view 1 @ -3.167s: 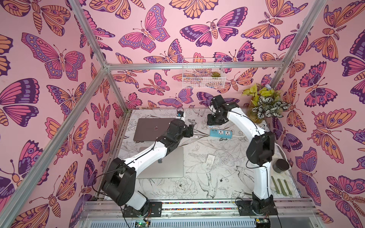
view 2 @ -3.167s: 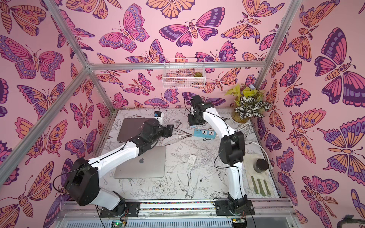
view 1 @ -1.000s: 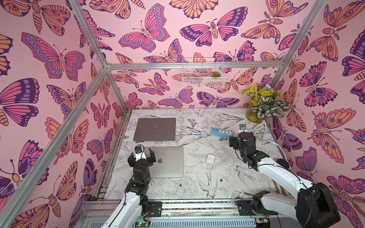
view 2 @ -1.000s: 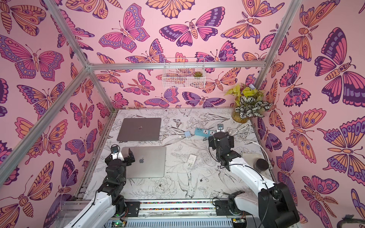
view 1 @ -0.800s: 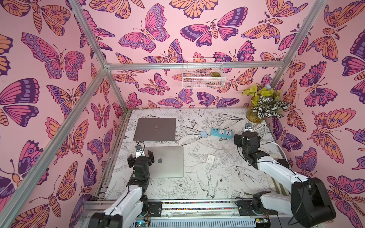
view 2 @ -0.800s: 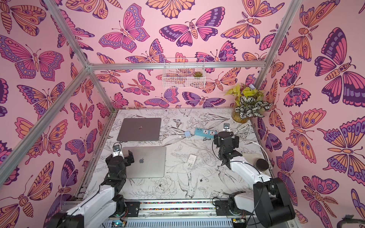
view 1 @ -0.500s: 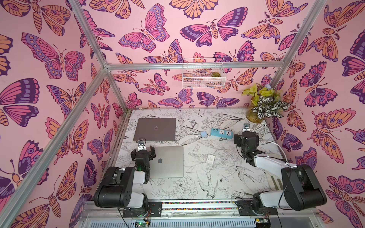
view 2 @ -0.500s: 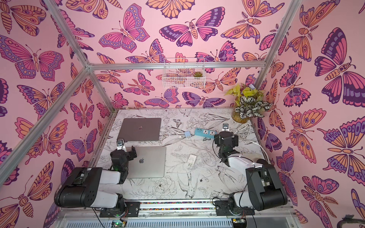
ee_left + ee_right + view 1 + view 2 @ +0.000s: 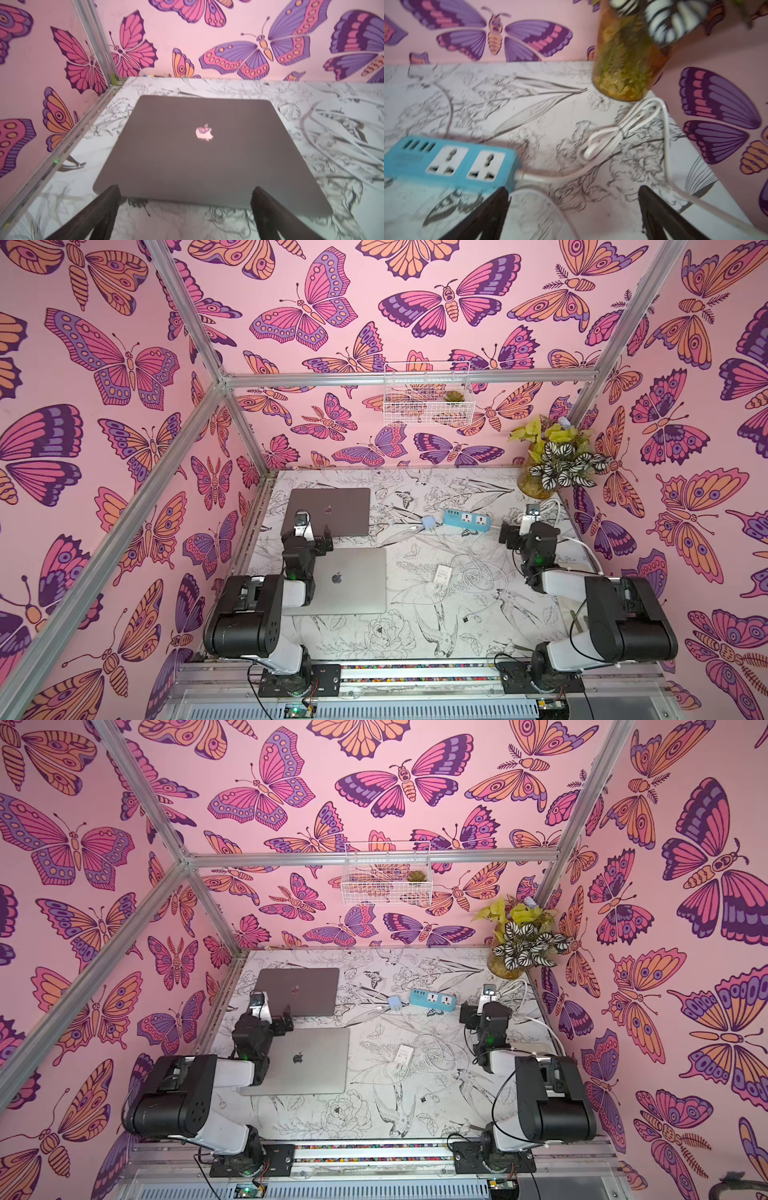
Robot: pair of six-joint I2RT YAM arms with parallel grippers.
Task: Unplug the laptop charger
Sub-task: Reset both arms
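Observation:
A blue power strip (image 9: 467, 520) lies at the back right of the table, and both its sockets (image 9: 465, 164) show nothing plugged in. A small pale-blue charger plug (image 9: 428, 522) lies on the table just left of the strip, with a thin white cable trailing left. My left gripper (image 9: 307, 537) hangs open in front of the dark grey laptop (image 9: 207, 149), holding nothing. My right gripper (image 9: 528, 531) is open and holds nothing, just right of the strip. Both arms are folded back toward the front rail.
A silver laptop (image 9: 349, 587) lies in front of the dark one. A white charger brick (image 9: 442, 574) and coiled white cable (image 9: 473, 572) sit mid-table. A potted plant (image 9: 552, 464) stands in the back right corner; the strip's white cord (image 9: 623, 128) runs below it.
Both arms have drawn back from the strip and dark laptop at the back and folded toward the front. In the last second their grippers tilted up slightly, staying open.

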